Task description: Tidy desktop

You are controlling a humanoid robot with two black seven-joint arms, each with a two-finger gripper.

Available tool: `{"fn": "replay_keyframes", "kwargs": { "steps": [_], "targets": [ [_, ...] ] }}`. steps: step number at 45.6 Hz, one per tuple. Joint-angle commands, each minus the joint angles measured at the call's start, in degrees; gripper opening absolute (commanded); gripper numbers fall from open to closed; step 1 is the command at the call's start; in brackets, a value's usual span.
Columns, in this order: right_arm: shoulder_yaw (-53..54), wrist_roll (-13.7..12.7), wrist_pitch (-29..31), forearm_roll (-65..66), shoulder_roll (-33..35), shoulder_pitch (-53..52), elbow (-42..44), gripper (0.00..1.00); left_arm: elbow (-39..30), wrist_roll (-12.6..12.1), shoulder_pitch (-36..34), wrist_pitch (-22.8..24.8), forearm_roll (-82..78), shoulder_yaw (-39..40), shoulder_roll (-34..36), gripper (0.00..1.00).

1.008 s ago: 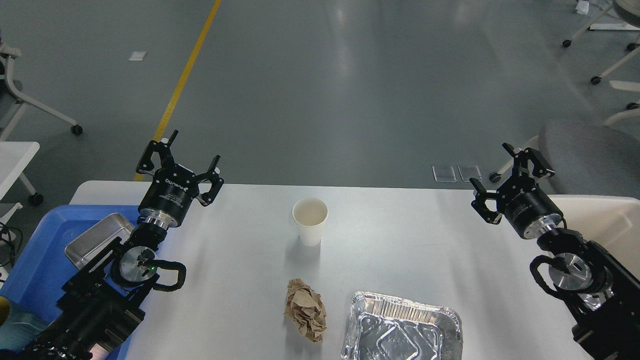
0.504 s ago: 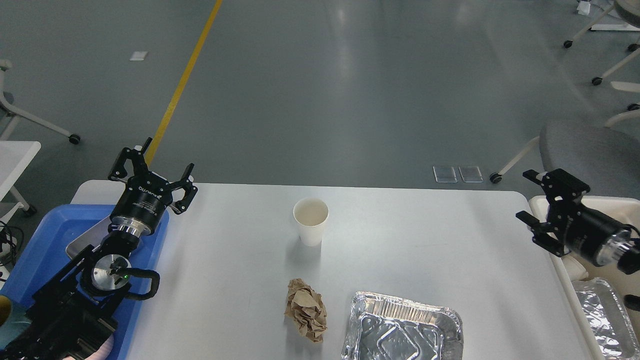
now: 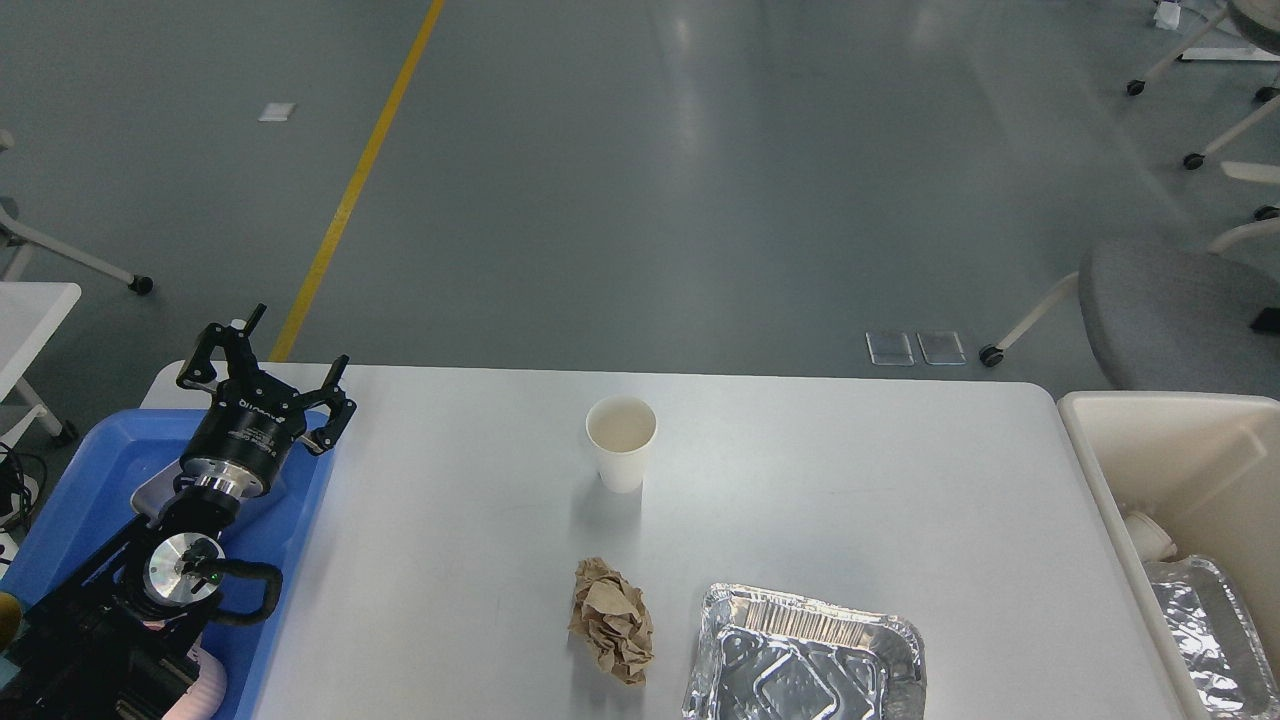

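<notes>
The white desktop [image 3: 820, 480] fills the lower middle of the head view. On it stand a white paper cup [image 3: 621, 442], upright and empty, a crumpled brown paper ball [image 3: 611, 619] nearer me, and an empty foil tray [image 3: 803, 660] at the front edge. My left gripper [image 3: 262, 380] is open and empty, raised over the desktop's far left corner and the blue tray [image 3: 80, 490]. My right gripper is out of view.
A cream bin [image 3: 1170, 470] stands off the desktop's right edge and holds a foil tray [image 3: 1210, 640] and a white cup. A metal pan lies in the blue tray, mostly hidden by my left arm. A grey chair [image 3: 1170, 310] stands behind the bin.
My left arm has drawn back to the left, over the blue tray. My right arm has swung right and left the view, uncovering the cream bin.
</notes>
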State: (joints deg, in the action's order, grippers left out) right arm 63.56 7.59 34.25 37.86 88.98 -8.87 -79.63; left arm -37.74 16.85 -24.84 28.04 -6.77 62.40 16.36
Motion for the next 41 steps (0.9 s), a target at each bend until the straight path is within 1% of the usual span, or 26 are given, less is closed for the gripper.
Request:
{"fn": "replay_keyframes", "kwargs": {
  "steps": [1, 6, 11, 15, 21, 25, 29, 33, 35, 38, 41],
  "targets": [
    [2.6, 0.1, 4.7, 0.4, 5.8, -1.6, -0.3, 1.00, 0.0, -0.1, 0.0, -0.3, -0.1, 0.0, 0.2, 0.97],
    [3.7, 0.1, 7.7, 0.4, 11.3, -2.5, -0.3, 1.00, 0.0, -0.1, 0.0, -0.6, -0.1, 0.0, 0.2, 0.97],
    [3.7, 0.3, 11.0, 0.4, 14.7, -5.5, -0.3, 1.00, 0.0, -0.1, -0.1, -0.7, -0.2, -0.1, 0.3, 0.97],
    [3.3, 0.3, 12.5, 0.4, 15.3, -7.5, -0.5, 1.00, 0.0, -0.1, -0.2, -0.8, -0.2, -0.1, 0.4, 0.97],
    [2.7, 0.2, 12.3, 2.7, 15.8, -7.8, -3.1, 1.00, 0.0, -0.1, -0.6, -0.9, -0.2, -0.1, 0.4, 0.97],
    [2.5, 0.1, 10.8, 7.4, 15.1, -7.8, -6.8, 1.00, 0.0, -0.1, -0.4, -1.1, -0.2, -0.1, 0.4, 0.97],
    [1.7, -0.4, 6.9, 13.1, 14.6, -7.8, -11.9, 1.00, 0.0, -0.1, -0.3, -1.1, -0.2, -0.1, 0.4, 0.97],
    [0.0, -0.9, 3.7, 13.6, 14.7, -7.8, -13.4, 1.00, 0.0, -0.1, -0.3, -1.1, -0.2, -0.1, 0.4, 0.97],
    [-1.2, -1.4, 1.6, 13.6, 15.0, -7.8, -13.6, 1.00, 0.0, -0.1, -0.4, -1.1, -0.2, -0.1, 0.4, 0.97],
    [-4.2, -3.4, -2.2, 13.6, 15.2, -7.8, -14.2, 1.00, 0.0, -0.1, -0.4, -1.1, -0.2, -0.1, 0.4, 0.97],
    [-6.9, -4.9, -5.7, 13.6, 15.4, -7.8, -15.8, 1.00, 0.0, -0.1, -0.4, -1.1, -0.2, -0.1, 0.4, 0.97]
  ]
}}
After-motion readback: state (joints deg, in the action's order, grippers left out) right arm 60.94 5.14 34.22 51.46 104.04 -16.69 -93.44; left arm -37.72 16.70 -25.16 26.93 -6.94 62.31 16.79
